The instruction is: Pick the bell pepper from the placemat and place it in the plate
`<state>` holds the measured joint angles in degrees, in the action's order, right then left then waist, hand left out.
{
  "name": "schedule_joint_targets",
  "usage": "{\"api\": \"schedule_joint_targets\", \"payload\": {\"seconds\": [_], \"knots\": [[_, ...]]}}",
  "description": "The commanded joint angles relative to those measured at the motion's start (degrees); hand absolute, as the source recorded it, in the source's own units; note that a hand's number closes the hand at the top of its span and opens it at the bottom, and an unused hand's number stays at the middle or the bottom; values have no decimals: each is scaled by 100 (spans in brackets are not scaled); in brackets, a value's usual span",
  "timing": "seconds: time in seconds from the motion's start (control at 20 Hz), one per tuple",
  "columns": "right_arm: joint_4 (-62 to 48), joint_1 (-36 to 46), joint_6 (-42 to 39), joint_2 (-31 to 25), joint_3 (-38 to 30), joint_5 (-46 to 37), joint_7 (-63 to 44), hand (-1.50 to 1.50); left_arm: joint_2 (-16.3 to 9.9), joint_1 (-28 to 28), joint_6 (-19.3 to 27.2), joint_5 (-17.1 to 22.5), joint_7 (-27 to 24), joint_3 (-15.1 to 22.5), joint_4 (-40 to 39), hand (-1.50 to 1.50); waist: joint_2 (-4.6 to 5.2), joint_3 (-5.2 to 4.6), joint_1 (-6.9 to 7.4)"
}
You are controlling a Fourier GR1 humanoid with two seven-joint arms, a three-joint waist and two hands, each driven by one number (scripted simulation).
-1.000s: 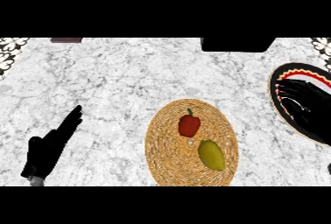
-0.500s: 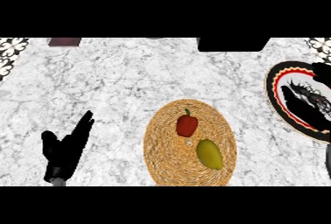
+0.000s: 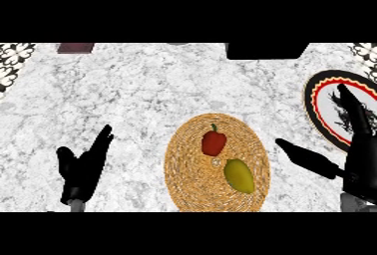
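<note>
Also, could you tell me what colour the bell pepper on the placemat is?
Red, with a green stem; the bell pepper shows best in the head view.

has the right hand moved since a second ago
Yes. The right hand has come off the plate toward the placemat, thumb pointing at it.

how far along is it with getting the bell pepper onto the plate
Nothing is done yet: the red bell pepper lies on the woven placemat beside a yellow-green mango. Right robot hand is open beside the placemat, holding nothing; left robot hand rests open. Grasping, carrying and placing on the plate remain.
</note>
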<state>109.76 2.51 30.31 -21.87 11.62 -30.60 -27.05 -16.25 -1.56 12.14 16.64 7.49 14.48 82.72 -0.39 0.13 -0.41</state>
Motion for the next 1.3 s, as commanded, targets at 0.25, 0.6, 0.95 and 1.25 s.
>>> {"api": "schedule_joint_targets", "payload": {"seconds": [0.25,0.6,0.95,1.25], "knots": [[240,1116,-2402,-286,965,-605,-2710,-150,131,301,-17,-17,335,40,-110,0,47,-33,124],[-369,2023,-3077,860,1773,-1343,-4094,-150,271,151,-71,-185,90,59,-275,0,46,-21,103],[-1330,2140,-3055,1600,1725,-1930,-4080,-150,307,246,-88,-229,401,-22,-78,0,40,-15,70],[-1641,1690,-3032,1983,1569,-1800,-3609,-150,201,221,-453,-123,289,-338,-326,0,40,-14,46]]}}
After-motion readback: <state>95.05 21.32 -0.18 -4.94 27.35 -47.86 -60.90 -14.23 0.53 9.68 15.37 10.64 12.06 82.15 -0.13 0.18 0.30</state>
